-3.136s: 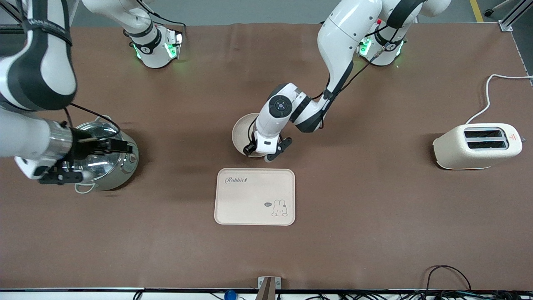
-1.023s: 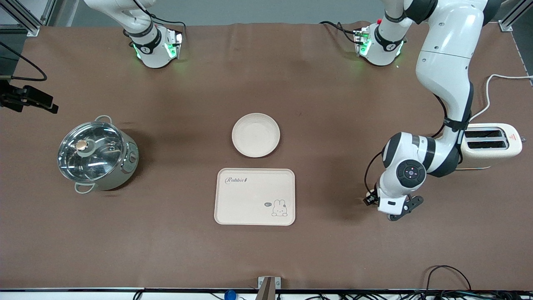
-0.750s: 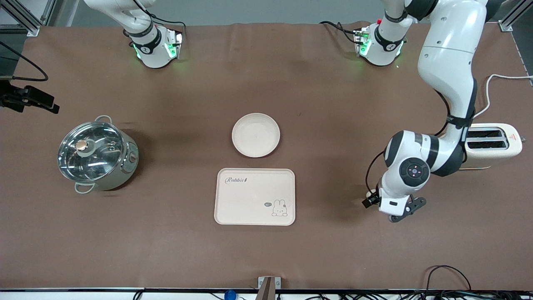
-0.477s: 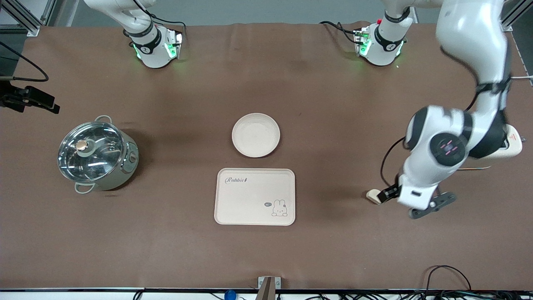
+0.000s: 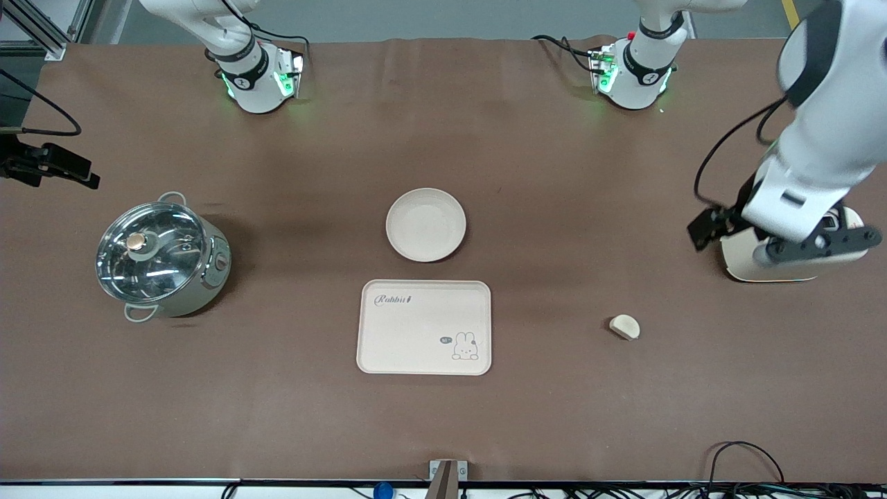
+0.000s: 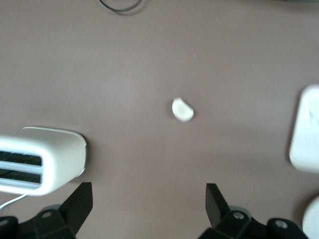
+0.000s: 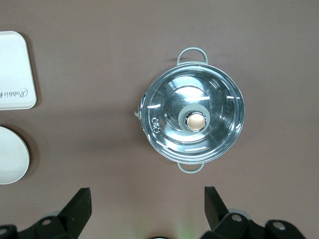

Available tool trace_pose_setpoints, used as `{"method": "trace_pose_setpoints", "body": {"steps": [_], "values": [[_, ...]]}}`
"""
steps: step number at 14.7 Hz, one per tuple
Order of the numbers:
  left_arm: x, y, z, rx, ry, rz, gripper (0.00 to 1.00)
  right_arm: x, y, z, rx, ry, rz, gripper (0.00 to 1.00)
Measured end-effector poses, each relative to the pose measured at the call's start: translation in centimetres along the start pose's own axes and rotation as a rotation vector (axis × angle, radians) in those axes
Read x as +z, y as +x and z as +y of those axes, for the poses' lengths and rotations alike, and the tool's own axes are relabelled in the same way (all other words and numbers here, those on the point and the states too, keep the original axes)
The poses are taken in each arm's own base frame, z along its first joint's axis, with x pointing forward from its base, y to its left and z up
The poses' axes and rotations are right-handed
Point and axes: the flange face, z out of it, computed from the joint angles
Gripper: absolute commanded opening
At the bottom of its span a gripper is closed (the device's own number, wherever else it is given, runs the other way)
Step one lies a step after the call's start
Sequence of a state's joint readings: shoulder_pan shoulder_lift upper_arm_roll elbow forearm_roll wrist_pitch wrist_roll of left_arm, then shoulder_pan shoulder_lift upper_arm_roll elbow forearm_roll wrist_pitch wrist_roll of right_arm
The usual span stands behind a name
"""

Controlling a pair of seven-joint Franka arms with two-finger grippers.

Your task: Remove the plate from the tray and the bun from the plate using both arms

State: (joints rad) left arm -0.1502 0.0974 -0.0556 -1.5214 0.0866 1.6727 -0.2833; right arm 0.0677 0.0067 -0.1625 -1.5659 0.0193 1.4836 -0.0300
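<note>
Cream half-round bun (image 5: 625, 326) lies alone on the brown surface (image 5: 277, 416), nearest the left hand (image 5: 783, 239), spread empty above the toaster (image 5: 755, 267); right hand (image 7: 147, 211) spread too.

Robot lab: bolted arm bases (image 5: 260, 80)

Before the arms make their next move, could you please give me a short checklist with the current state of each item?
1. Plate off the tray, on the table: ok.
2. Bun off the plate, on the table toward the left arm's end: ok.
3. Left claw open, empty, over the toaster: ok.
4. Right claw open, empty, above the pot: ok.
5. Tray bare: ok.
6. Pot lid on: ok.
</note>
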Motion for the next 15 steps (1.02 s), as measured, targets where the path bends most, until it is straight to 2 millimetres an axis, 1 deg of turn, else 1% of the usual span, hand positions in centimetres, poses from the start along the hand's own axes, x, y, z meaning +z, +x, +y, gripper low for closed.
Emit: {"method": "trace_pose_setpoints", "body": {"steps": [1, 3, 6, 8, 9, 11, 15], "values": [[-1.5, -1.0, -1.0, 0.018, -0.005, -0.008, 1.00, 0.0, 0.0, 0.0, 0.000, 0.000, -0.001, 1.00], [-3.6, -3.2, -2.3, 0.037, -0.007, -0.022, 1.00, 0.0, 0.0, 0.0, 0.000, 0.000, -0.004, 1.00], [-5.1, -7.0, -2.8, 0.099, -0.034, -0.027, 1.00, 0.1, -0.1, 0.0, 0.000, 0.000, -0.007, 1.00], [-5.9, -9.1, -3.3, 0.125, -0.035, -0.018, 1.00, 0.1, -0.1, 0.0, 0.000, 0.000, -0.006, 1.00], [-6.2, -9.8, -3.4, 0.147, -0.036, -0.017, 1.00, 0.1, -0.1, 0.0, 0.000, 0.000, -0.005, 1.00], [-6.6, -10.4, -3.6, 0.179, -0.038, -0.022, 1.00, 0.1, -0.1, 0.0, 0.001, 0.000, -0.005, 1.00], [-6.6, -10.4, -4.0, 0.178, -0.039, -0.026, 1.00, 0.1, -0.1, 0.1, 0.002, 0.000, -0.007, 1.00]]}}
